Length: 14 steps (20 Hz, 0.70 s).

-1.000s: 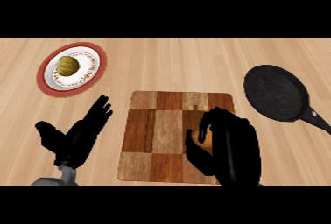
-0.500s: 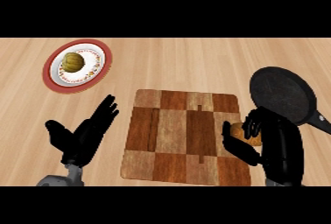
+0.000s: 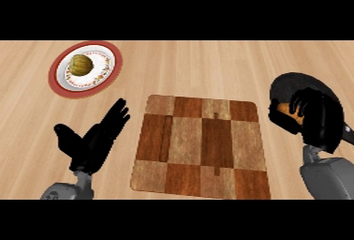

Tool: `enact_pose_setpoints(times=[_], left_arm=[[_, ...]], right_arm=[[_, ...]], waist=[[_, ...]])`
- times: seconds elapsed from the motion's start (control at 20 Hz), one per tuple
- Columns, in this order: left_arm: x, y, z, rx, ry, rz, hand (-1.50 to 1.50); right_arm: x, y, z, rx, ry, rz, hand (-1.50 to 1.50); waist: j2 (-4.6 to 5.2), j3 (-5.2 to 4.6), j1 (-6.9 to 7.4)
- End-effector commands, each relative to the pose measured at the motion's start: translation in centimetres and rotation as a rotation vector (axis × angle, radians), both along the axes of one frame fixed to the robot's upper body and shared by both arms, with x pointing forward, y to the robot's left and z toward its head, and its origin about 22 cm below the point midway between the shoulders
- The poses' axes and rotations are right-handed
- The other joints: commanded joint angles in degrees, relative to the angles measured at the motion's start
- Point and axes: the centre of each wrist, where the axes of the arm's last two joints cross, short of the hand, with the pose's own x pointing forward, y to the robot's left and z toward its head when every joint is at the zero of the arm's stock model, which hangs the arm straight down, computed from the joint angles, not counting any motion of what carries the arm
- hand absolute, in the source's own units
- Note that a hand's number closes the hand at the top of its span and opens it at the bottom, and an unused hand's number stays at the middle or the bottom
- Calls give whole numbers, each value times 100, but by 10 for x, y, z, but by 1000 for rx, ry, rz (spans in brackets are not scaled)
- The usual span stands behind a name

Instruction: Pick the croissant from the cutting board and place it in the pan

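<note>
My right hand [image 3: 319, 117] is curled round the croissant [image 3: 285, 110], whose golden-brown end shows at the hand's left side. Hand and croissant are over the black pan [image 3: 297, 84] at the right, hiding much of it. The checkered wooden cutting board [image 3: 200, 143] lies in the middle with nothing on it. Left of the board, my left hand [image 3: 97, 138] stays open with fingers up.
A red-rimmed white plate [image 3: 62, 82] with a round yellow-brown food item [image 3: 81, 64] sits at the far left. The pan's handle is partly hidden behind my right hand. Bare wooden counter lies beyond the board.
My right hand has lifted the croissant off the board's right side and carried it rightward over the pan. The left hand has stayed put.
</note>
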Motion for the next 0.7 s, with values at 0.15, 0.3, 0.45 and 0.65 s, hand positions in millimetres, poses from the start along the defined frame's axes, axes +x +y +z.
enact_pose_setpoints(times=[0.15,0.3,0.45,0.65], left_arm=[[9,-4,3,8,-21,9,0],[0,-3,-7,-5,-24,2,0],[1,-2,1,-2,-10,-20,0],[1,3,-10,-28,-20,-31,0]], right_arm=[[43,-53,-32,7,-130,-168,150],[61,-84,-28,20,-132,-159,150],[71,-109,-29,42,-147,-187,150],[91,-112,-26,40,-149,-191,150]], waist=[[27,7,83],[25,5,87],[50,13,155],[71,10,203]])
